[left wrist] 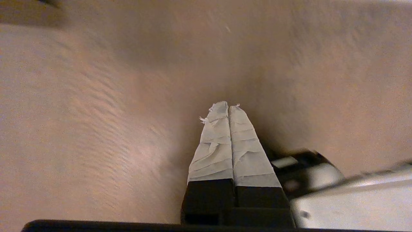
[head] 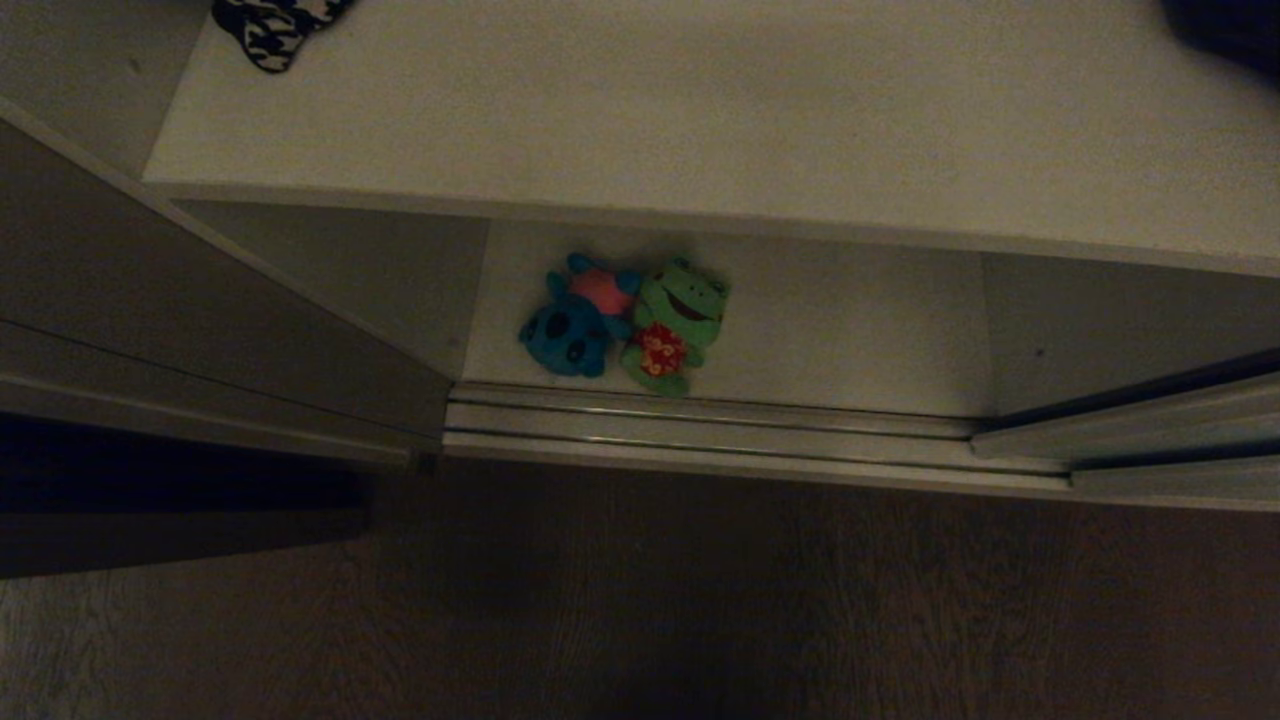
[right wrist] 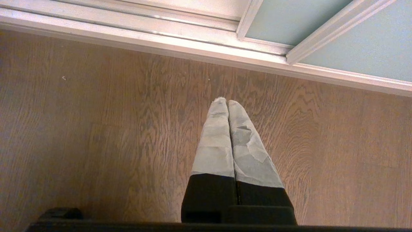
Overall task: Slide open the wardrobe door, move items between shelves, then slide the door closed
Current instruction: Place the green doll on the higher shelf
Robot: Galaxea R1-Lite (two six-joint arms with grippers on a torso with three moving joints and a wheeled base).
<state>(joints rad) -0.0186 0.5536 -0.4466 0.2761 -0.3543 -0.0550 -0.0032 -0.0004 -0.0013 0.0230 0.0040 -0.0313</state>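
The wardrobe stands open in the head view. Two items lie side by side on the lower shelf [head: 850,330], just behind the floor track: a teal plush toy [head: 575,318] with a pink patch and a green frog-like plush toy [head: 678,322] with a red patch. The upper shelf [head: 700,110] spreads wide above them. The sliding wardrobe door [head: 1150,415] sits at the right of the opening, its pale grey-green panel [right wrist: 289,19] showing in the right wrist view. Neither arm reaches the head view. My left gripper [left wrist: 228,108] is shut and empty over blurred wooden floor. My right gripper [right wrist: 227,102] is shut and empty above the floor.
A houndstooth bag [head: 270,25] lies at the upper shelf's far left and a black bag [head: 1225,30] at its far right. Another grey panel [head: 200,300] flanks the opening's left side. The ribbed silvery track [head: 700,425] edges the wooden floor [head: 700,600].
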